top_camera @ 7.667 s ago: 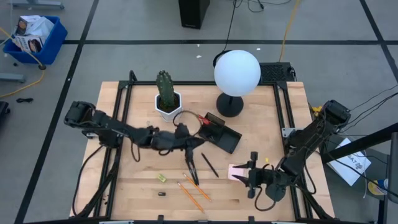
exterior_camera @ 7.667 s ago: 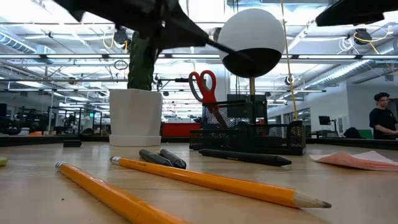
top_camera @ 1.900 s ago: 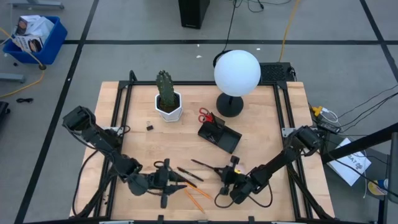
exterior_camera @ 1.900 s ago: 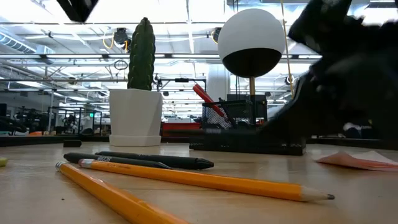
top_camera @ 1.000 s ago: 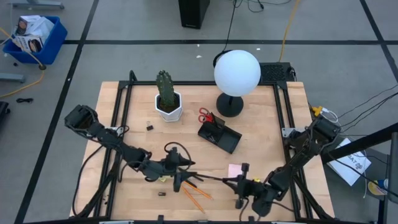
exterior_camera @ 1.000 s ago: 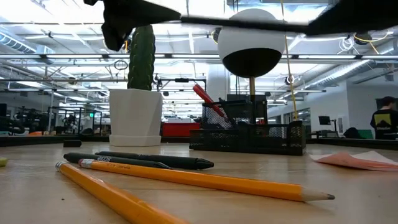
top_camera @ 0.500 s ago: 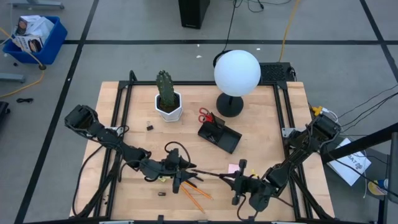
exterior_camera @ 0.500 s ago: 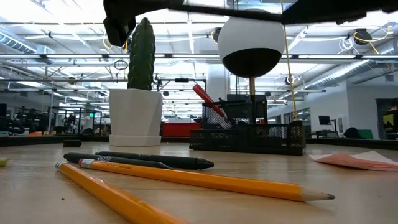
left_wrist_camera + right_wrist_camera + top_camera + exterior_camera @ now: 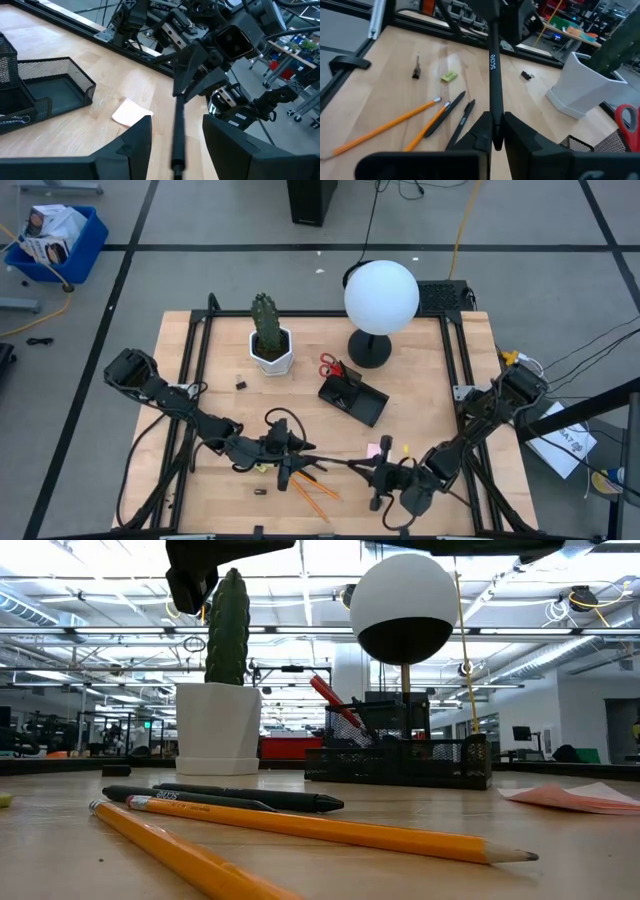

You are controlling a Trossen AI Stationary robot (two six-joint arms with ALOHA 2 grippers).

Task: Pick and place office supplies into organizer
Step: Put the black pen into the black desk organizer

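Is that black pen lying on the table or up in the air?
In the air. The right claw is shut on the pen, holding it above the table.

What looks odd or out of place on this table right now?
A black pen hangs in mid-air between both arms: the right claw is shut on one end, the left claw open around the other. Red scissors lean askew in the organizer.

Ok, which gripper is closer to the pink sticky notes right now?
Right. The right gripper sits right beside the sticky notes; the left gripper is farther off, above the pencils.
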